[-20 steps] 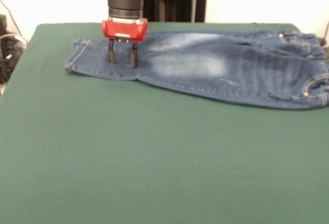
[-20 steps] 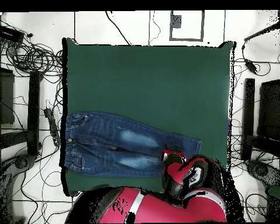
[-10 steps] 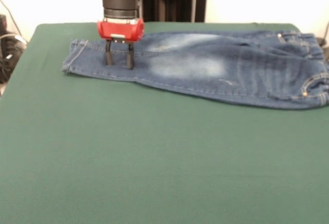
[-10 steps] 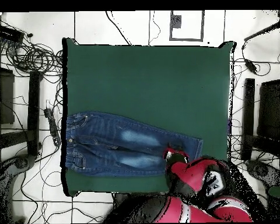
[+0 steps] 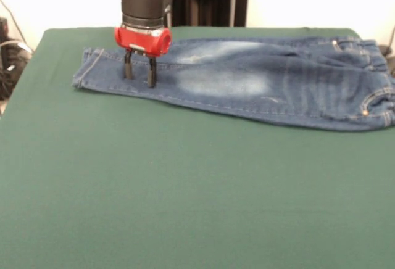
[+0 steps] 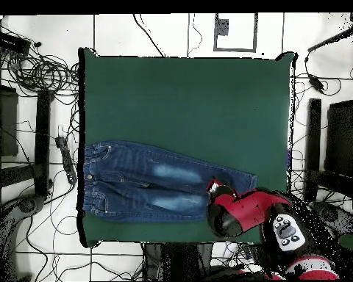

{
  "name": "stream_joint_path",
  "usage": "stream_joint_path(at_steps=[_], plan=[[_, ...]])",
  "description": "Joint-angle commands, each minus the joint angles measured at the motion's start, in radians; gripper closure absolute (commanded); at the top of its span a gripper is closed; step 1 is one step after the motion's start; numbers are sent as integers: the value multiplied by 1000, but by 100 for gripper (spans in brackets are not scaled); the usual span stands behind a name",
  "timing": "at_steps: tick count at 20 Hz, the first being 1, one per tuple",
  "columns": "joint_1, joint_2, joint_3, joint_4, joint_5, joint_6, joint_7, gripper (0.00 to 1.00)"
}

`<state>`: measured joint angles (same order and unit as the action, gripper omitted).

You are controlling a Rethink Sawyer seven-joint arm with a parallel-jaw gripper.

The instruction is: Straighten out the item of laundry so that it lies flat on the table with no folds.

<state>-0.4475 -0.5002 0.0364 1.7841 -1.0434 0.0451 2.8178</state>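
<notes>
gripper (image 5: pixel 139 74) tips on jeans (image 5: pixel 247 81) leg; waistband cut off at frame edge.

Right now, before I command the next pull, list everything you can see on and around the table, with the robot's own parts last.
jeans: one pair, dark blue denim with pale faded patches, laid out along the robot's side of the table, waistband at the front view's right edge, leg hems at its left.
table: one, dark green top, mostly bare in front of the jeans.
cables: many, black, on the pale floor beside the table in the overhead view.
arm: one, red and black, reaching in over the leg end.
hand: one, red body with black fingers spread apart, tips down on the denim near the hems.
</notes>
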Motion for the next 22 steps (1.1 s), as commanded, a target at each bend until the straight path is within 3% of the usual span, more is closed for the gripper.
stream_joint_path(at_steps=[1,7,11,18,22], plan=[[-20,56,121,-190,-17,214,-318,0],[-18,87,136,-241,-126,121,-255,0],[17,89,93,-257,-178,64,-195,0],[29,-80,64,-60,-100,159,-185,0],[86,-162,-11,-7,-124,138,-140,0]])
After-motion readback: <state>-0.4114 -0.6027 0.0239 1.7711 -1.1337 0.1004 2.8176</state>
